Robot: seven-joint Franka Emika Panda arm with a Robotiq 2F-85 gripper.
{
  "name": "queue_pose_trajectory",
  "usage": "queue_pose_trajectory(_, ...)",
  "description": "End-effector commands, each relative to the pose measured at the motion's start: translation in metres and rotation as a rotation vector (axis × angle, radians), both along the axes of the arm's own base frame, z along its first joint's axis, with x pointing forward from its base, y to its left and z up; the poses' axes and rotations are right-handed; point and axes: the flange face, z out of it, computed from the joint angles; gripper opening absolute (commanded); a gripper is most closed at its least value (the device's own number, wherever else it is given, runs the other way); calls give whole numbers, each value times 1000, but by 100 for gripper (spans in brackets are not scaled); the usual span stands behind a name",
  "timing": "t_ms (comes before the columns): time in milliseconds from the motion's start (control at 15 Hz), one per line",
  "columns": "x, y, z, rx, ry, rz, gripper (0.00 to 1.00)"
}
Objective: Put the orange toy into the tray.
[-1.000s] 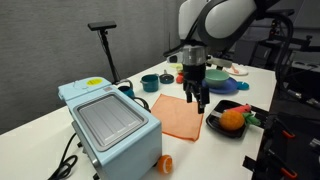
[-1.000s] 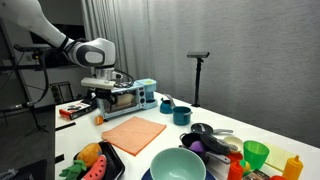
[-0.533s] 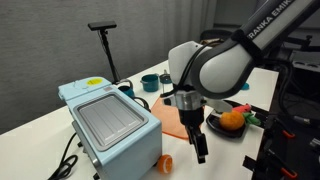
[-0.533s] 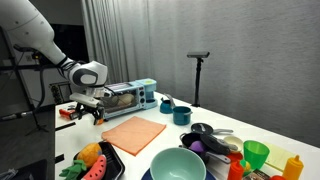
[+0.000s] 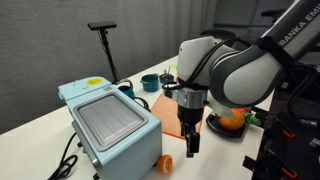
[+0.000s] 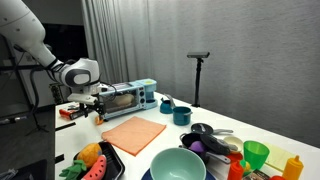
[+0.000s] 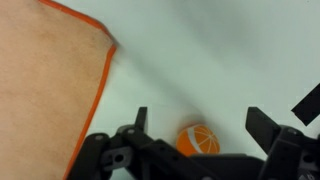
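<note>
The orange toy [image 7: 197,139] is a small round orange piece with white lines. It lies on the white table, below my open gripper [image 7: 205,125], a little to one side. In an exterior view the toy [image 5: 166,161] sits by the front corner of the blue box machine [image 5: 108,120], with the gripper [image 5: 190,148] pointing down just beside it. The tray [image 5: 213,127] is a black dish behind the arm; a larger orange toy fruit with green leaves lies in it. The tray [image 6: 112,160] also shows at the table's near edge.
A flat orange cloth [image 7: 50,80] lies next to the toy; it also shows in an exterior view [image 6: 133,133]. Bowls, cups and toy food [image 6: 215,145] crowd one end of the table. A black stand [image 5: 104,40] rises behind the machine.
The arm has swung from above the orange cloth towards the table's edge by the blue machine. The open gripper has come down beside the orange toy.
</note>
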Motion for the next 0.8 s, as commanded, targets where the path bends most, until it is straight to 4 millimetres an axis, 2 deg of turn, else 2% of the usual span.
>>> queue_pose_trajectory(0, -18, -6, 8, -16, -24, 21, 100)
queue_pose_trajectory(400, -27, -1, 4, -36, -106, 71, 100)
queue_pose_trajectory(600, -25, 13, -7, -36, -121, 98, 100)
queue_pose_trajectory(733, -26, 22, -11, -22, -71, 112, 100)
